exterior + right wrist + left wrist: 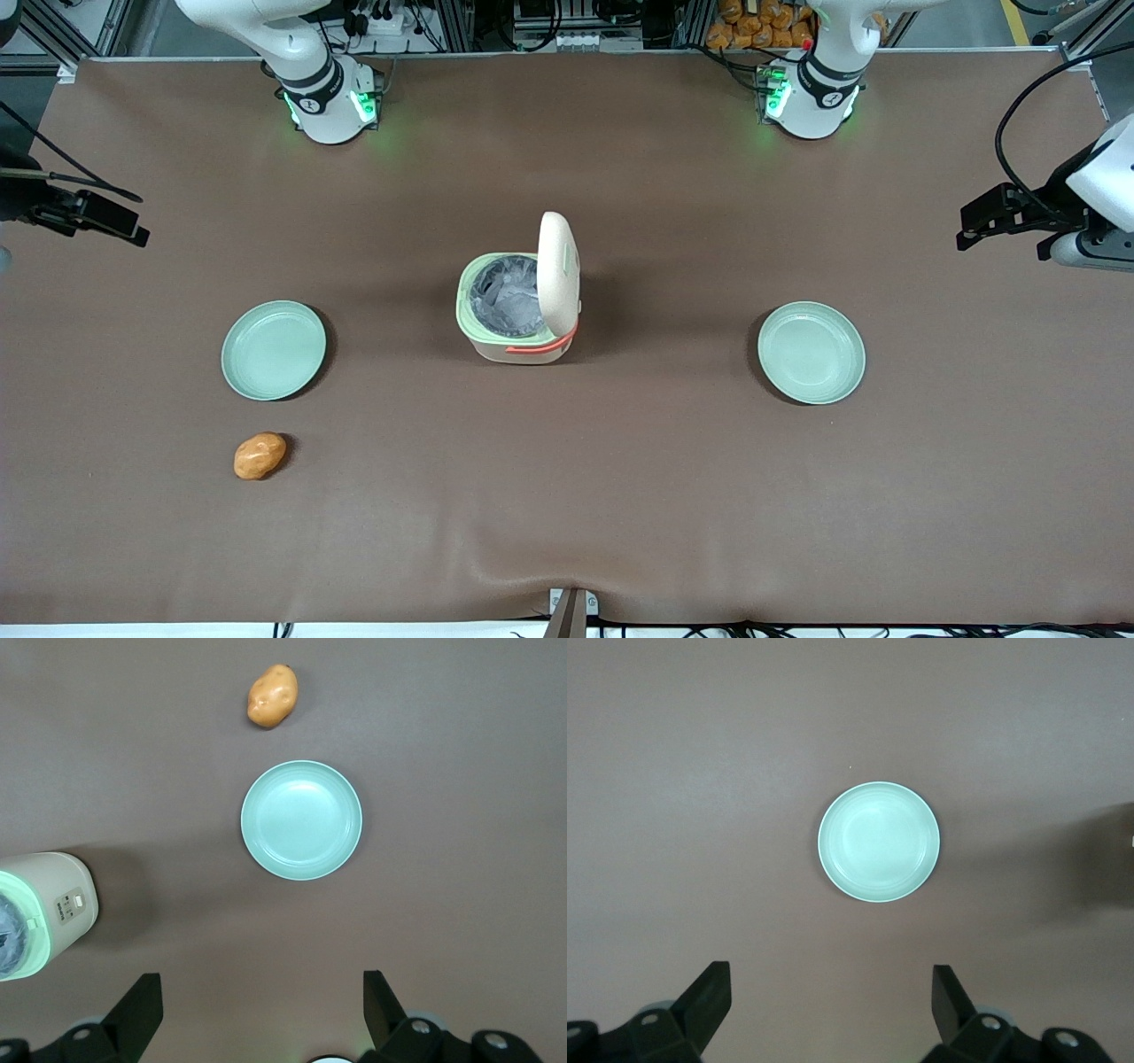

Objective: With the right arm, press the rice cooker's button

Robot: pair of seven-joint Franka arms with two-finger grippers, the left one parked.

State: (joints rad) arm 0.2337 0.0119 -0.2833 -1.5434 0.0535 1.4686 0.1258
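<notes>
Right arm (306, 75): bulky white shell, green base lights; black claw (261, 1010), fingers spread.

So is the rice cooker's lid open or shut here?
Open: the rice cooker lid stands upright, inner pot exposed. The right arm's end effector hangs open above the table, away from it.

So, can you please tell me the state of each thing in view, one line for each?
rice cooker: lid up, silvery inner pot exposed, upright on the table.
gripper: open, empty, high above the table at the working arm's end, clear of the cooker.
plate near the potato: empty, flat on the table.
plate toward the parked arm's end: empty, flat on the table.
potato: lying on the table, touching nothing else.
</notes>
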